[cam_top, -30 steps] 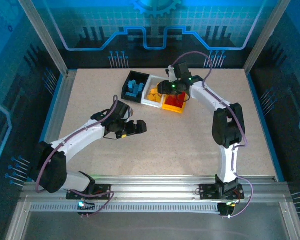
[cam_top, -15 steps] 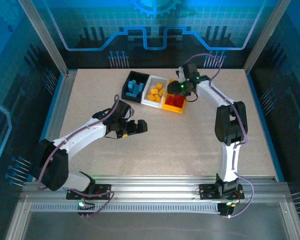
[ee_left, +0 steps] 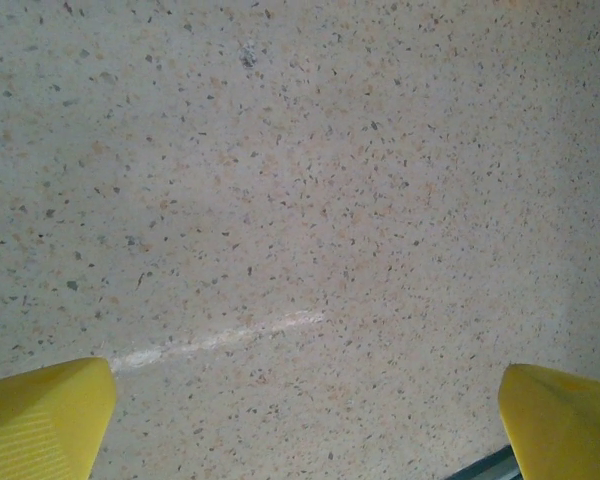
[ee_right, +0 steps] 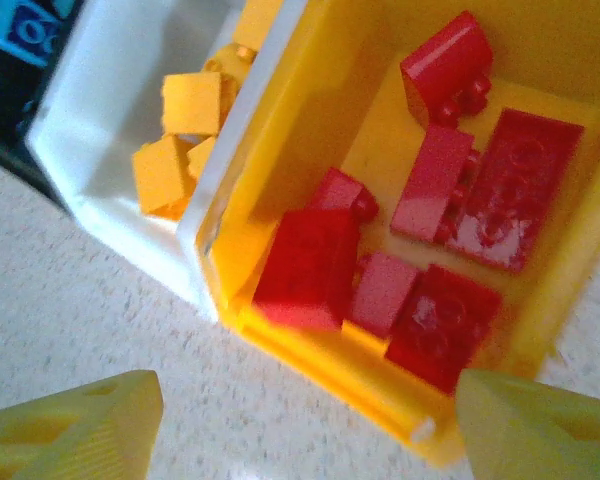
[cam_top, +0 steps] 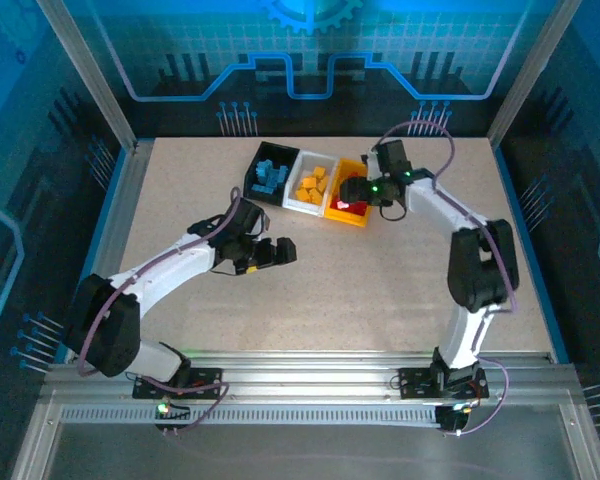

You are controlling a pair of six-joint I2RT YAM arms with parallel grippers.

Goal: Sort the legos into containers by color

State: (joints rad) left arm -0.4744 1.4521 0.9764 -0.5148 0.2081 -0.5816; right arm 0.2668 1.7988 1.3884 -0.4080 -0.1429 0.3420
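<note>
from above: three bins sit joined in a row at the far side of the table. the black bin holds blue bricks. the white bin holds orange bricks. the yellow bin holds red bricks. every brick i can spot is in a bin, though they are tiny from up here, so i may miss one. the right gripper hangs over the yellow bin. the left gripper is out over the bare middle of the table, well apart from the bins.

left wrist: its fingers are spread wide, with nothing between them. below is just speckled table with a pale scratch.

right wrist: its fingers are apart too and hold nothing. they straddle the near edge of the yellow bin. the red bricks lie in a loose pile inside, and the orange ones are next door in the white bin.

i think this is the letting-go step at the yellow bin. to do it well, the arm should open all the way and make sure no brick clings to a finger. then it should lift straight up, clear of the rim, and only then swing away. a sideways bump could push the whole row of bins or tip a red brick into the white bin.
</note>
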